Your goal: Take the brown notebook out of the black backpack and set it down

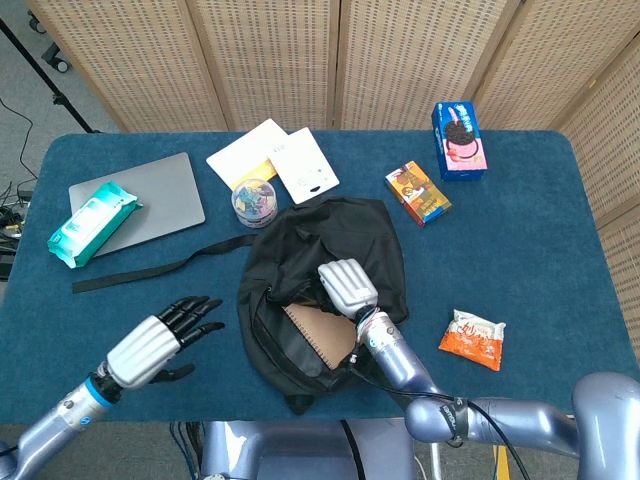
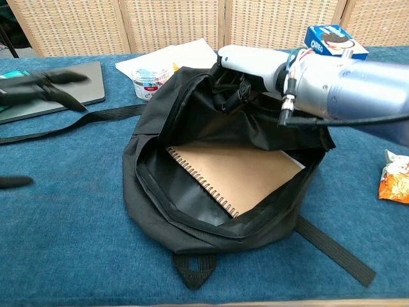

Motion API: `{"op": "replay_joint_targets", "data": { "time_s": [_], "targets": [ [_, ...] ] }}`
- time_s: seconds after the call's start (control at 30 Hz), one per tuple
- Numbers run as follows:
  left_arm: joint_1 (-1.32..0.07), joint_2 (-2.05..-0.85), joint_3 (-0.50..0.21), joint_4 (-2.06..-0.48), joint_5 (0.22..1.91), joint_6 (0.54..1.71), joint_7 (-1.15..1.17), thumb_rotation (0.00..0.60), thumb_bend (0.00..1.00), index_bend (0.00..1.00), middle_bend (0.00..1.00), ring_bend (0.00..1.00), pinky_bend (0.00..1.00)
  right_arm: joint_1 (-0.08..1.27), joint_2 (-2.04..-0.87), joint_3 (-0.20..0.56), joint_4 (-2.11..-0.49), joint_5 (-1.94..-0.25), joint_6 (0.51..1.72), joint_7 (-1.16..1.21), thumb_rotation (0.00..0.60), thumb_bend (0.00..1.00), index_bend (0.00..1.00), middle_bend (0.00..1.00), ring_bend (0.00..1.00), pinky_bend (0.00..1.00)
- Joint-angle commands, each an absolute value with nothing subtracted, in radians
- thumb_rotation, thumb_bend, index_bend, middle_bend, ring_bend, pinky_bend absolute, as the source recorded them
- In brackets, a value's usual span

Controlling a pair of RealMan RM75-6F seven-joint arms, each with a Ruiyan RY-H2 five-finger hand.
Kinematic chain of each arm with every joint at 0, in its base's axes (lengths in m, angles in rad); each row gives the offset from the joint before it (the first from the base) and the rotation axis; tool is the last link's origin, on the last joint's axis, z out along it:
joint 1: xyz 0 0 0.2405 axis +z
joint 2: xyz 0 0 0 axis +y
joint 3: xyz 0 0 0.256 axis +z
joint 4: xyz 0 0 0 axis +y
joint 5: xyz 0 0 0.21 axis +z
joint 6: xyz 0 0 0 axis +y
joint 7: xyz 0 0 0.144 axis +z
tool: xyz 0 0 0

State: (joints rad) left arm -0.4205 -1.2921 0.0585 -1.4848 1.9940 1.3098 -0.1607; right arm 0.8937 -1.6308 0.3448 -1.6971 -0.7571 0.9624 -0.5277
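The black backpack (image 1: 340, 235) lies flat mid-table with its mouth facing me. My right hand (image 1: 347, 285) grips the bag's upper flap (image 2: 211, 115) and holds it lifted and pulled back, as the chest view shows at the right hand (image 2: 252, 64). Inside lies the brown spiral notebook (image 2: 236, 173), mostly uncovered; in the head view a large part of the notebook (image 1: 318, 335) shows. My left hand (image 1: 165, 335) hovers over the table left of the bag, fingers spread, holding nothing. It appears blurred in the chest view as the left hand (image 2: 38, 86).
A grey laptop (image 1: 140, 200) with a teal wipes pack (image 1: 92, 222) sits at the far left. White papers (image 1: 275, 160) and a small tub (image 1: 254, 200) lie behind the bag. Two snack boxes (image 1: 418, 192) (image 1: 459, 140), an orange packet (image 1: 472, 340) and the strap (image 1: 150, 268) are around it.
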Motion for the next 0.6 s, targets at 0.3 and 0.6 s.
{"op": "replay_joint_targets", "data": {
  "time_s": [0.3, 0.6],
  "targets": [
    [-0.550, -1.459, 0.053, -1.430, 1.988, 1.173, -0.106, 0.600, 0.21, 0.21, 0.00, 0.06, 0.17, 0.936, -1.589, 0.336, -1.729, -0.694, 0.950, -0.518, 0.600, 0.71, 0.67, 0.65, 0.70, 0.70],
    [-0.652, -1.576, 0.023, -1.347, 1.943, 1.083, -0.115, 0.600, 0.21, 0.21, 0.00, 0.06, 0.17, 0.967, -1.563, 0.331, -1.748, -0.640, 0.959, -0.524, 0.600, 0.71, 0.67, 0.65, 0.70, 0.70]
  ]
}}
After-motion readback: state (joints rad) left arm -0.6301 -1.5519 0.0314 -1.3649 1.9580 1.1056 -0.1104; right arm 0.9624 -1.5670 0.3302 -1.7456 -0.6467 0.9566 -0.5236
